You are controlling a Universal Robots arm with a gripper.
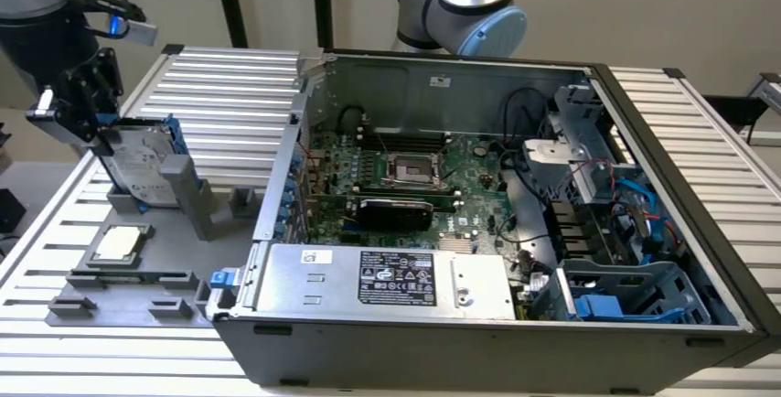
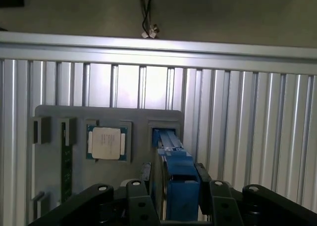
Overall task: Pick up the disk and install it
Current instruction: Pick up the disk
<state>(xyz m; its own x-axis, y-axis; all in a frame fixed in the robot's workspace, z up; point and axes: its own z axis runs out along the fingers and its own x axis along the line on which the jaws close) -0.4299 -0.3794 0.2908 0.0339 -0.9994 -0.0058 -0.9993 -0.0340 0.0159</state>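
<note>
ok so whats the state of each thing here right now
disk, standing on edge in the grey tray, clamped by the end effector
end effector, shut on the disk, one finger against each side
chip, lying flat in its tray pocket, untouched
grey tray, flat on the slatted table
computer case, open, insides exposed, disk not yet installed
</note>
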